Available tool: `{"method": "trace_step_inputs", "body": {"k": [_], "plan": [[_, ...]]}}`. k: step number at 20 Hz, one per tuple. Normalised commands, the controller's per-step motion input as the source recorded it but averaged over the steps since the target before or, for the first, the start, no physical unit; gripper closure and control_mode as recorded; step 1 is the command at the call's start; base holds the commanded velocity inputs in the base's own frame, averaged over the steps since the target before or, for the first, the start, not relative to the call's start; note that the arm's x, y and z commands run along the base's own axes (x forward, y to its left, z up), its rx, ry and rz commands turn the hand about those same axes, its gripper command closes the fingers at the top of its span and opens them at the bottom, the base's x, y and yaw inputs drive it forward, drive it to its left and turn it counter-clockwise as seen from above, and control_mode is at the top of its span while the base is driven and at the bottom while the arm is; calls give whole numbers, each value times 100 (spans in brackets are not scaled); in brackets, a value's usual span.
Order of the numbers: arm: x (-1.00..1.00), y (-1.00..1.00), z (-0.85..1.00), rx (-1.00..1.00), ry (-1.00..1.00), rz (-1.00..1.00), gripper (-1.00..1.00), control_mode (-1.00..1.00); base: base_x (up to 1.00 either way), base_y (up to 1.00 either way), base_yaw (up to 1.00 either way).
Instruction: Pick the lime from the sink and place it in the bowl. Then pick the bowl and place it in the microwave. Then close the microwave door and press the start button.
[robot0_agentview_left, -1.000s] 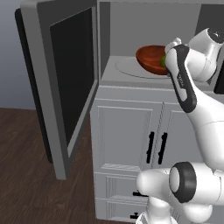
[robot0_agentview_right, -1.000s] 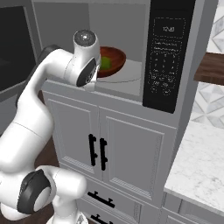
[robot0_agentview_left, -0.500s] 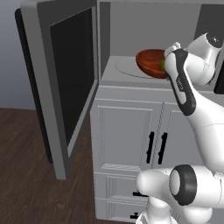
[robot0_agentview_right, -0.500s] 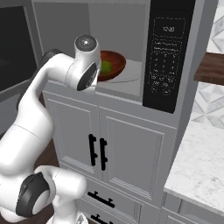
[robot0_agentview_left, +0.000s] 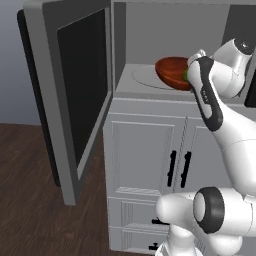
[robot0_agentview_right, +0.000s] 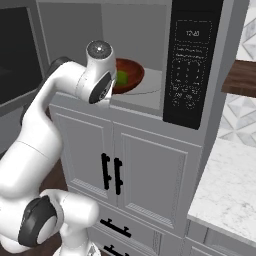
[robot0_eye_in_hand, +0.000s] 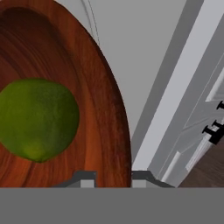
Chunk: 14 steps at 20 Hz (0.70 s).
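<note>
The reddish-brown bowl (robot0_agentview_left: 172, 72) is inside the open microwave (robot0_agentview_left: 150, 30), over the white turntable (robot0_agentview_left: 145, 79) and tilted a little. The lime (robot0_eye_in_hand: 37, 118) lies in the bowl (robot0_eye_in_hand: 105, 109); it also shows as a green spot, the lime (robot0_agentview_right: 121, 77), in the bowl (robot0_agentview_right: 131, 75). My gripper (robot0_eye_in_hand: 113, 177) is shut on the bowl's near rim, one fingertip on each side of the wall. The microwave door (robot0_agentview_left: 75, 100) stands swung wide open to the left. The black keypad panel (robot0_agentview_right: 189, 70) is on the right. The sink is out of view.
White cabinet doors with black handles (robot0_agentview_left: 177, 167) stand below the microwave. A marble counter (robot0_agentview_right: 230, 200) lies at the lower right. Dark wood floor (robot0_agentview_left: 30, 200) spreads under the open door.
My hand with the bowl has sunk slightly toward the turntable. The lime stays in the bowl and the door has not moved.
</note>
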Motion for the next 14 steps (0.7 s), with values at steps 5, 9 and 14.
{"method": "trace_step_inputs", "body": {"k": [5,9,14], "plan": [[46,-1,0,0,6,0,100,-100,0,0,0],[51,0,-7,0,5,0,100,-100,0,0,0],[42,0,-11,0,3,0,-100,-100,0,0,0]]}}
